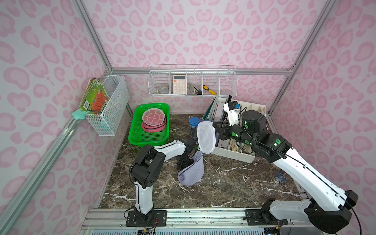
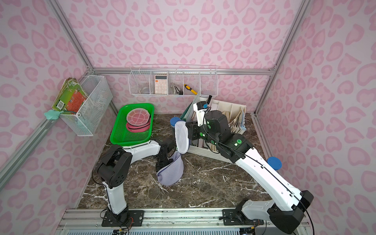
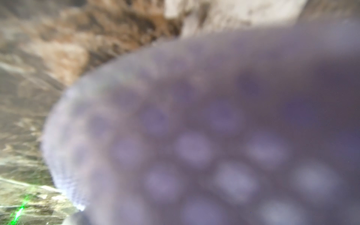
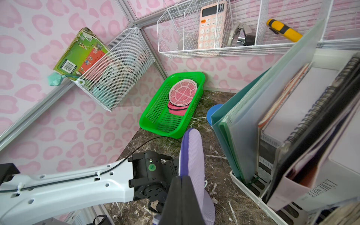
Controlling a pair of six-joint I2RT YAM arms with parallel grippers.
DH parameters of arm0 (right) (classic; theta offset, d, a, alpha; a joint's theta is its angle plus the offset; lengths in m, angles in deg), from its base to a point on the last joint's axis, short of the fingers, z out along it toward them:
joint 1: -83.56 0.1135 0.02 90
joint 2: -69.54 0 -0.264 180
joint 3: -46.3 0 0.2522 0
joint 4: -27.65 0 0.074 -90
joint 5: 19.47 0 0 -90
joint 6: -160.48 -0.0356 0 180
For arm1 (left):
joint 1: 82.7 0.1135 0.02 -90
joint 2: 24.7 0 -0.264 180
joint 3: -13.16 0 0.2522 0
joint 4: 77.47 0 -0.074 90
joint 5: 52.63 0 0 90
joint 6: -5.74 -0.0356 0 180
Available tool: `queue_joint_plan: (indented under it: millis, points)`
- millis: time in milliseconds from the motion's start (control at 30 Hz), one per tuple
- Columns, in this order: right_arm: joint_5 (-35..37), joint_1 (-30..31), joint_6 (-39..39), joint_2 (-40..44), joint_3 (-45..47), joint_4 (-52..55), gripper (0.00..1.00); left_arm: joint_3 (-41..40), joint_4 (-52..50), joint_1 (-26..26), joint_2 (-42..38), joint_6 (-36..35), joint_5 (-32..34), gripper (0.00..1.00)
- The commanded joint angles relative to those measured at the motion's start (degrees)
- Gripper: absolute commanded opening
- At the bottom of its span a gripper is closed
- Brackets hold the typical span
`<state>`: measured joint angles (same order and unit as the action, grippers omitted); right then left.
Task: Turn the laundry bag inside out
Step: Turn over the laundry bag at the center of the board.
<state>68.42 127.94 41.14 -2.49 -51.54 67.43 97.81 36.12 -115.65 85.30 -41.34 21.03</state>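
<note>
1. Grip check, right side: the right gripper [image 4: 182, 187] has its fingers [image 4: 175, 194] pressed flat together on the purple-trimmed rim of the laundry bag [image 4: 192, 155]. The mesh stands straight out beyond the fingertips.
2. Grip check, left side: the left gripper [image 1: 182, 164] is closed. Blurred mesh lies against the lens in its wrist view, so the fingertips cannot be seen. Judged from both top views, they pinch the rim of the lower lobe [image 1: 192, 171].
3. Bag location: the pale upper lobe [image 1: 206, 137] hangs from the right fingers, raised clear of the table [image 1: 234, 183]. The lavender lower lobe extends below and beyond the left fingers. Whether its far edge touches the table cannot be told.
4. Progress (judgement): the turn-out is incomplete. The two lobes meet at a narrow waist between the two sets of fingers.
5. Procedure: hold both grips firm. Draw the right fingers slowly away from the left fingers, so that the mesh rolls through the opening and does not stretch.
6. Caution: the file organiser [image 1: 240, 154] sits close behind the right fingers. Pull upward, not backward.
7. Slip recovery: if the mesh creeps out of either grip, stop and re-grip on the trim, not on open mesh.
</note>
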Motion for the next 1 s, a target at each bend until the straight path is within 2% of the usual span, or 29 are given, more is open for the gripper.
queue_joint_plan:
  millis: [0, 167, 367, 500, 700, 833, 967]
  points:
    - [0.3, -0.3, 0.2, 2.3, 4.3, -4.8, 0.00, 0.5, -1.3, 0.2, -2.0, 0.1, 4.4, 0.00]
    - [1.7, -0.2, 0.5, 6.6, 13.0, -5.6, 0.00, 1.8, -4.2, 1.9, -6.5, 0.5, 3.6, 0.00]
    - [5.0, 2.5, 3.2, 8.0, 16.8, -4.2, 0.00, 0.9, -2.5, 6.6, -12.7, 3.6, -4.4, 0.00]
    - [7.0, 5.1, 3.9, 7.2, 17.3, -4.7, 0.00, 0.9, 4.9, 8.4, -15.1, 8.6, -15.0, 0.10]
    - [6.8, 6.2, 3.4, 7.3, 18.1, -6.2, 0.00, 0.3, 17.7, 8.7, -15.4, 20.0, -24.4, 0.26]
    - [6.8, 7.4, 3.3, 7.5, 18.4, -6.6, 0.00, -2.9, 29.2, 9.0, -14.4, 28.3, -28.0, 0.35]
    - [7.0, 8.5, 3.1, 7.7, 18.7, -6.9, 0.00, -4.0, 37.0, 9.1, -12.9, 34.1, -28.7, 0.38]
